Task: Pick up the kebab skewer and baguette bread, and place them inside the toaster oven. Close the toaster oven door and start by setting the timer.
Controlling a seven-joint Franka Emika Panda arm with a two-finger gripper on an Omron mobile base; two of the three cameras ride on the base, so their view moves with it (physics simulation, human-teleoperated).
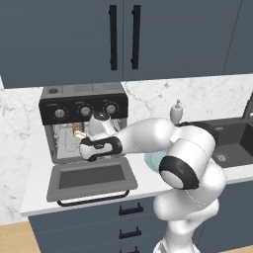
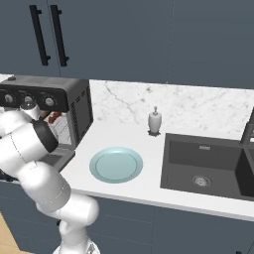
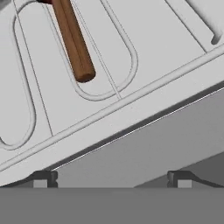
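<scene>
**Claw parked at the oven mouth, skewer already on the rack**

So this is the dark slate-blue kitchen with the white marbled tabletop (image 1: pixel 29 163) and matching backsplash, black sink on the right. Biggest thing that matters is the boxy grey-silver toaster oven with the black three-knob panel (image 1: pixel 83 109), sitting at the left end. Its grey-framed drop-down door with dark glass and black bar handle (image 1: pixel 91 179) is flopped all the way open, flat out toward the robot.

The white arm reaches across in front of the oven, and its claw (image 1: pixel 94 129) is right at the opening, just above the door hinge. In the hand view its two dark fingertips (image 3: pixel 43 179) stand wide apart with nothing between them, so it's released, not gripping anything.

The kebab skewer, a thin brown wooden stick with dark red chunks (image 3: pixel 72 43), is lying on the wire rack (image 3: pixel 109 65) inside the oven. In the hand view it's ahead of the claw and off toward the left fingertip, with its bare end pointing back at the opening.

There's a golden-brown bit in the oven's left side (image 1: pixel 78 129) that might be the baguette, can't say for sure. The pale blue round plate (image 2: pixel 116 164) on the tabletop has nothing on it, so my guess is the door comes next.
</scene>
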